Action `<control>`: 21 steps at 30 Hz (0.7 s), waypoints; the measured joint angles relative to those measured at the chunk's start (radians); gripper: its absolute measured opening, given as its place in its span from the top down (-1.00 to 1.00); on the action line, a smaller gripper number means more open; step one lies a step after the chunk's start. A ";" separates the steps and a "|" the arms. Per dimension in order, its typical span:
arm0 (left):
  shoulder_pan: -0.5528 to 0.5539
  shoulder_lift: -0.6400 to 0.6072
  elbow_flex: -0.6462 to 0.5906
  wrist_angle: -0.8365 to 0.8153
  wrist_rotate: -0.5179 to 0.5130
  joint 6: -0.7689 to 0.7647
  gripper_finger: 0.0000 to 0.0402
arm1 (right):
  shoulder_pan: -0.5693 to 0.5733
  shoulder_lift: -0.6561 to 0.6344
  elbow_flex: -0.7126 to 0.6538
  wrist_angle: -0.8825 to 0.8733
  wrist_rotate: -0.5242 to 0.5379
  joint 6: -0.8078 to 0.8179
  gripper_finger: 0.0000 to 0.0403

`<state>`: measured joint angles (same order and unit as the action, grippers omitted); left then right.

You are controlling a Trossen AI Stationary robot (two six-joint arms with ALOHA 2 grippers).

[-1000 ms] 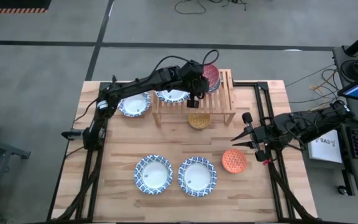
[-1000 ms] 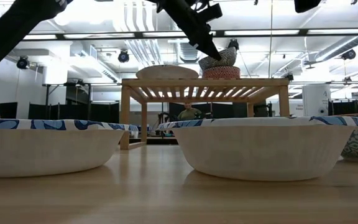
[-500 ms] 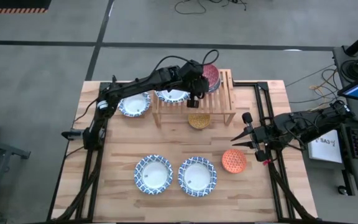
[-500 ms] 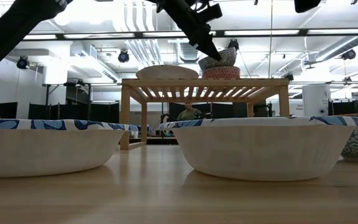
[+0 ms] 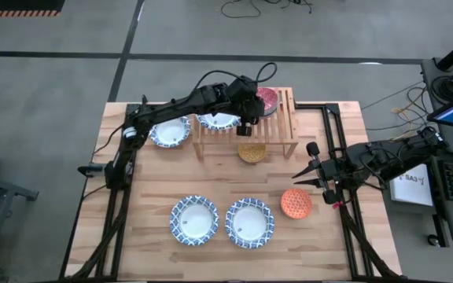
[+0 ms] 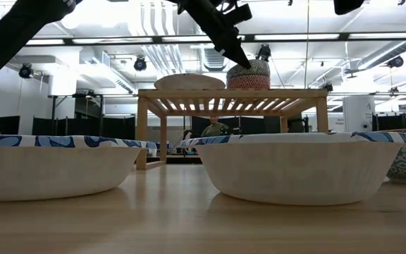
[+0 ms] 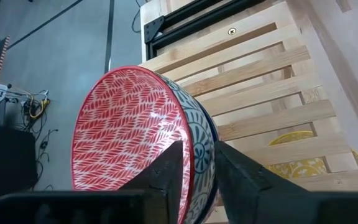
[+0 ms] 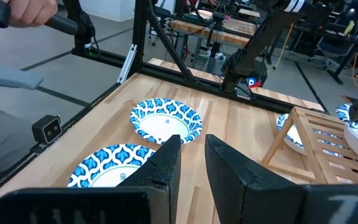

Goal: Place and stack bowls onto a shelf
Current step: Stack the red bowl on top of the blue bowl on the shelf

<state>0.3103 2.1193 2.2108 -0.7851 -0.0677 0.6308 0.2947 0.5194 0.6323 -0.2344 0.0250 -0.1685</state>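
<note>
On the right end of the wooden shelf (image 5: pixel 283 126) a small bowl (image 7: pixel 129 130), blue-grey outside and red inside, sits level, nested in the pink-red bowl (image 6: pixel 249 83). My left gripper (image 7: pixel 197 149) reaches over the shelf from the left and is open. One finger stands inside this top bowl's near rim and one outside. A blue-and-white bowl (image 5: pixel 219 120) rests on the shelf's left part. My right gripper (image 5: pixel 299 174) waits open at the table's right edge, holding nothing. My left gripper has its fingers on either side of the top bowl's near rim (image 7: pixel 199 163), slanting down from the table's left. The bowl rests level in the pink-red bowl. Whether the fingers touch the wall, I cannot tell.
A mustard yellow bowl (image 5: pixel 252 152) lies by the shelf's near side. An orange bowl (image 5: pixel 296 203) and two blue-and-white bowls (image 5: pixel 194 220) (image 5: pixel 249 222) stand toward the near edge. Another (image 5: pixel 169 132) is left of the shelf. A person's hand (image 8: pixel 30 12) shows beyond the table.
The blue-grey bowl, tilted above the pink-red bowl a moment ago, has dropped level and now nests in it. My left arm has kept its place.
</note>
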 joint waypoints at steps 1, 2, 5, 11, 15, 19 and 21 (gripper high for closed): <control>0.000 0.000 0.000 0.000 0.000 0.000 0.60 | 0.000 0.000 0.000 0.000 0.000 0.000 0.69; 0.000 0.000 0.000 0.000 0.000 0.000 0.58 | 0.000 0.000 0.000 0.000 0.000 0.000 0.69; 0.000 0.001 0.019 -0.018 0.000 0.000 0.52 | 0.000 0.000 0.000 0.000 0.000 0.001 0.69; 0.000 0.001 0.102 -0.087 0.000 0.000 0.36 | 0.000 0.000 0.000 -0.001 0.000 0.004 0.69; -0.003 -0.023 0.133 -0.122 -0.001 -0.064 0.26 | 0.000 0.000 0.000 0.001 0.006 0.017 0.69; -0.005 -0.070 0.127 -0.226 0.019 -0.170 0.24 | 0.000 0.008 0.000 0.008 0.157 0.074 0.69; -0.006 -0.092 0.127 -0.281 0.061 -0.221 0.24 | -0.001 0.025 0.000 0.008 0.246 0.107 0.69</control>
<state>0.3043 2.0270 2.3383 -1.0662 -0.0064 0.4100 0.2937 0.5442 0.6320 -0.2261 0.2714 -0.0611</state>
